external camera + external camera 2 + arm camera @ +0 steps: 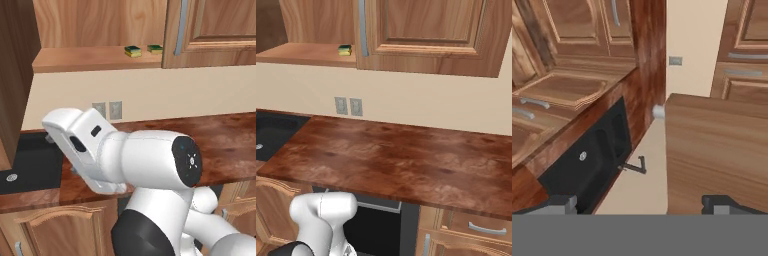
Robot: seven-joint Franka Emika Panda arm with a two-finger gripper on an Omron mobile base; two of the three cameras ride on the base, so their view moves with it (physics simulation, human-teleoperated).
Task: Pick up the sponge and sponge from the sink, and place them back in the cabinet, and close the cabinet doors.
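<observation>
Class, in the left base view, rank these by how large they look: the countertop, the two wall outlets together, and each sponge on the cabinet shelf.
1. Countertop
2. Wall outlets
3. Left sponge and right sponge: alike, not ranked. They sit farther back, so they may look smaller.

arm (150,160): I see glossy white rounded shells, thick tube-like links.
joint cap (187,161): I read a black oval disc with a small white mark and a faint blue dot.
hand housing (75,135): white and boxy, with two dark oval recesses.
lower joint (135,232): a black band under white casing.
finger tips (562,204): dark grey, blocky.
</observation>
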